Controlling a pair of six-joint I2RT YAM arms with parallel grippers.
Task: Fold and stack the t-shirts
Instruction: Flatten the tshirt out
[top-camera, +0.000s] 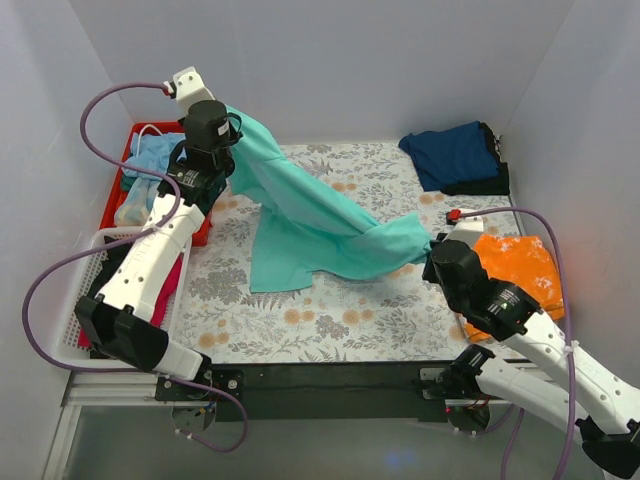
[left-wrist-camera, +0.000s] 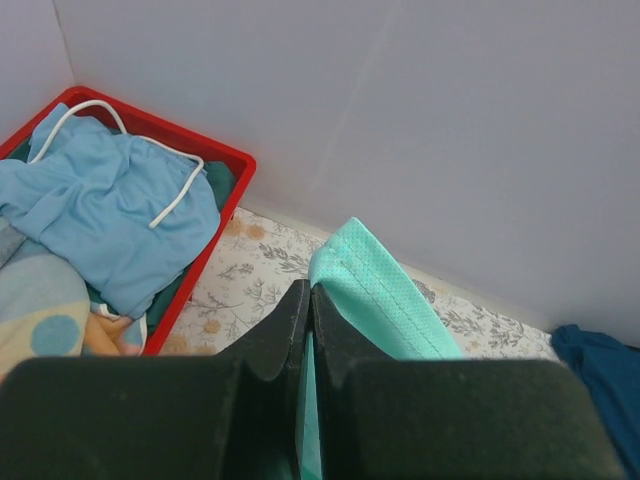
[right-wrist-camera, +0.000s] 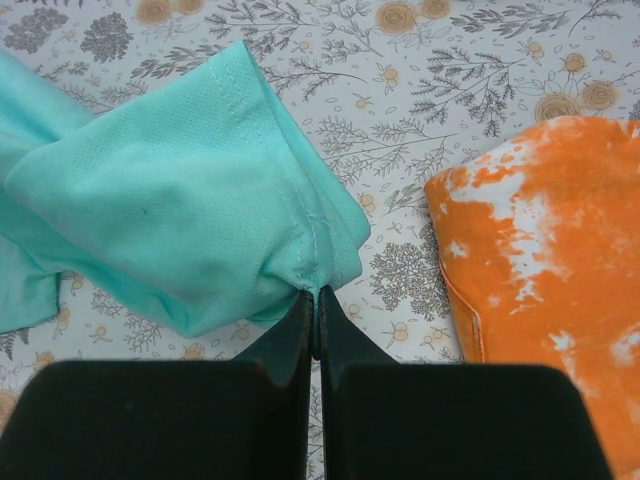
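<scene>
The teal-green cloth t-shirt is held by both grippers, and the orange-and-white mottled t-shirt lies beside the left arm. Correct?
No: the orange-and-white mottled t-shirt lies beside the right arm, as the top external view shows. The left gripper and right gripper hold the teal-green cloth t-shirt.

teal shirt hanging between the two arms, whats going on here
Both arms hold the teal-green t-shirt. The left arm's fingers pinch one edge high near the red bin; the right arm's fingers pinch another low over the table, so it hangs stretched between them, not yet folded. A navy t-shirt and an orange-and-white t-shirt lie at the right.
</scene>
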